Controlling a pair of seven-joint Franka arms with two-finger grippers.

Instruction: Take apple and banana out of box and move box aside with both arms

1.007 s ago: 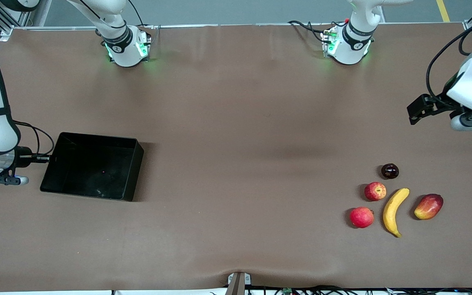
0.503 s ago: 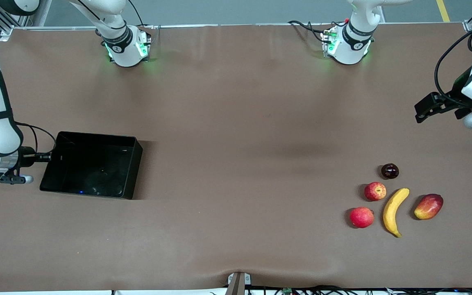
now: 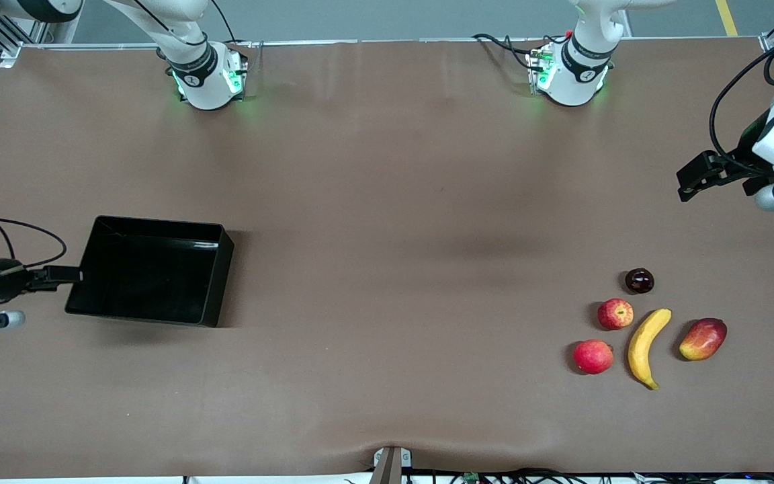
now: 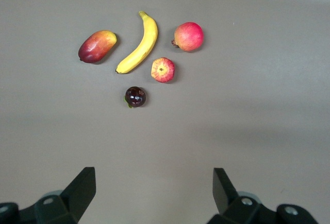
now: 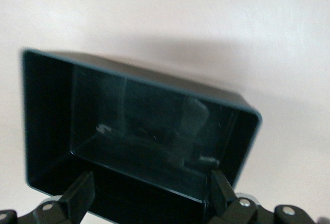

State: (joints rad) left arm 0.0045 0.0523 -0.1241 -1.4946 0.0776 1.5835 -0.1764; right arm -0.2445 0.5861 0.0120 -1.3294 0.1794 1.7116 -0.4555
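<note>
Box [image 3: 150, 270] sits on the table now, empty, at my right arm's end. A second ago my right gripper [image 3: 58, 274] was pinching its end wall. Now the fingers are spread wide and the gripper has slid back off the wall, so the box lies just past my fingertips, free. My right wrist view shows the same: both fingers spread, the black box just ahead of them, nothing inside it.

My left gripper [image 3: 689, 183] hangs up in the air at the other end of the table, fingers spread, holding nothing. It waits. Under and ahead of it lie the fruits. The apple [image 3: 615, 313] is beside the banana [image 3: 646, 347], almost touching it. A pink-red fruit [image 3: 592, 356], a mango [image 3: 702, 339] and a small dark fruit [image 3: 639, 280] lie close around them. All of these are well apart from the box.

I think that means the job is about done: apple and banana are out, the box is moved aside, and I have let go. Only pulling my arms away seems left.
</note>
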